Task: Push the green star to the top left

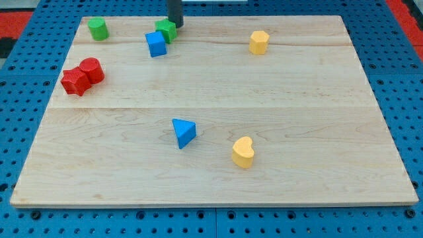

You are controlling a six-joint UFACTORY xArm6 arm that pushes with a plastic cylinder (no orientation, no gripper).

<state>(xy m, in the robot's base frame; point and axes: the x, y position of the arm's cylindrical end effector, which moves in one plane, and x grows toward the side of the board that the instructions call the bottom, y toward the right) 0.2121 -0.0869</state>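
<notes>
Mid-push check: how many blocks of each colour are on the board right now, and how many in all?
Green: 2, a cylinder and the star, just left of my tip
Blue: 2, a cube and a triangle
Red: 2, and, touching
Yellow: 2, and a heart
Total: 8

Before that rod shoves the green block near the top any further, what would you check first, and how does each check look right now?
1. My tip on the view's right of the green star, so it can push left: ok.
2. Tip touching the star: cannot tell.
3. Blue cube out of the way: not ok, it sits against the star's lower left.
4. Top left corner free: not ok, the green cylinder sits there.
5. Red blocks clear of the path: ok.
</notes>
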